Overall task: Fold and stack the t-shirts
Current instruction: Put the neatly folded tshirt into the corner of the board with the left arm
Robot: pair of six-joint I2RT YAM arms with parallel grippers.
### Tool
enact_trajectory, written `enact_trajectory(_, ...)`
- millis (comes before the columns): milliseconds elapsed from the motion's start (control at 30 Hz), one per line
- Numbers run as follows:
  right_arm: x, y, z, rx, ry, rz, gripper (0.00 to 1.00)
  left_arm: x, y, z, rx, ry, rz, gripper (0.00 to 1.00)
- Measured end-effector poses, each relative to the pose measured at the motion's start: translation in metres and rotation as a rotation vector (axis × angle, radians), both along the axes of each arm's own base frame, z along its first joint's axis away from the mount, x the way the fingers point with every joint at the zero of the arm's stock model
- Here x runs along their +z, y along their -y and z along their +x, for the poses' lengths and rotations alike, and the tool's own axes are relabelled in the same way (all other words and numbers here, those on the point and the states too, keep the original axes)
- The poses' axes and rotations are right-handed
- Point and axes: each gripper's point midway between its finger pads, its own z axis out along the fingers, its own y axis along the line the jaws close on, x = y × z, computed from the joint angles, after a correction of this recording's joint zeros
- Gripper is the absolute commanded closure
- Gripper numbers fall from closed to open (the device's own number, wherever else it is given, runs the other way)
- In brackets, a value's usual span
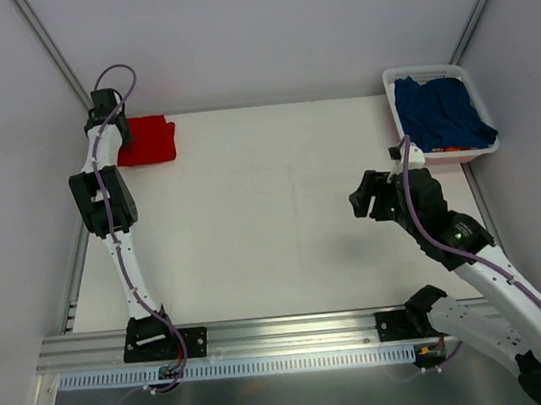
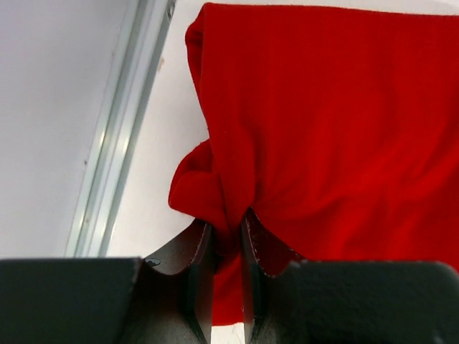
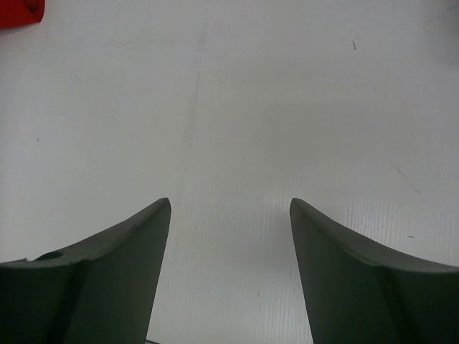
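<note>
Left gripper clamped narrow on bunched edge of red t-shirt, far-left corner of table. Right gripper wide, empty, over bare surface near right edge. Navy t-shirt heaped in basket, far-right corner. Risk, my read: any pull now, cloth pinched at one bunch only, drags fold open.

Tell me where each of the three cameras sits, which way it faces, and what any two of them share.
Top external: fixed above and behind the bases, looking down on the table; left arm and right arm both show.
Left wrist: on the left arm, facing the red t-shirt; the left end effector pinches its cloth.
Right wrist: on the right arm, facing the tabletop; the right end effector shows, open.
Shared: the red t-shirt appears in all three.
</note>
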Motion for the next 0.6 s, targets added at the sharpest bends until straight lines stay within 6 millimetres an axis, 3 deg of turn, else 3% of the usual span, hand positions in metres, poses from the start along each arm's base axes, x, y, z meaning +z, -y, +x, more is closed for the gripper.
enact_trajectory(200,0.001,-0.001,0.002,-0.001,0.007,0.004,0.29,-0.001,-0.002,0.017,-0.033,0.034,0.006,1.0)
enact_trajectory(467,-0.001,-0.003,0.006,-0.001,0.0,-0.001,0.29,-0.012,-0.003,0.017,-0.062,0.017,-0.006,0.99)
enact_trajectory(600,-0.002,-0.004,0.006,-0.001,-0.001,-0.001,0.29,-0.012,-0.005,0.017,-0.064,0.02,-0.012,0.75)
